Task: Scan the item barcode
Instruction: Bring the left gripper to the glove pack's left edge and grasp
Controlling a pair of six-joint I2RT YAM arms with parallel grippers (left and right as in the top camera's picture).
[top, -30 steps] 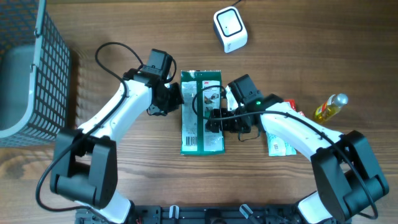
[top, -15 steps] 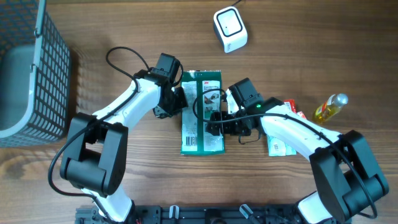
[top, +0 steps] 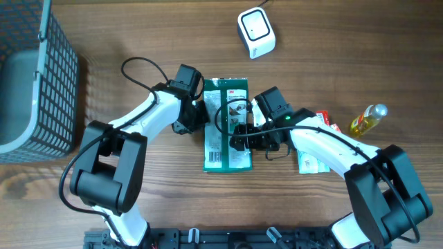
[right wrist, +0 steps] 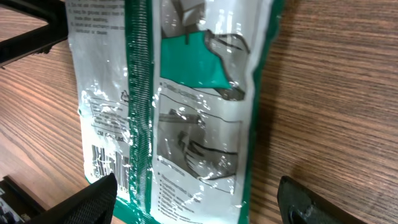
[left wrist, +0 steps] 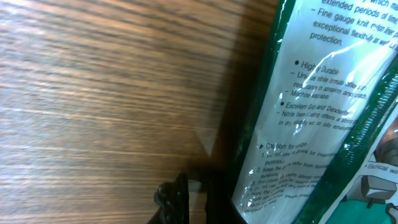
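The item, a green and white plastic packet [top: 226,104], lies flat on the wooden table, its barcode [top: 214,156] face up near the lower left corner. The barcode [right wrist: 106,163] also shows in the right wrist view. My left gripper [top: 198,115] is shut, low on the table against the packet's left edge [left wrist: 298,112]; its dark fingertips [left wrist: 180,199] hold nothing. My right gripper [top: 239,135] hangs open above the packet [right wrist: 199,93], one finger [right wrist: 93,199] over the barcode side, the other [right wrist: 311,199] past the right edge. The white scanner [top: 256,32] stands at the back.
A grey wire basket [top: 41,69] fills the left edge. A yellow bottle [top: 367,119] lies at the right. A white packet [top: 310,162] and a red one [top: 325,119] lie partly under my right arm.
My left arm has swung right until its shut gripper meets the packet's left edge; the packet has slid slightly right. The right arm has not moved.
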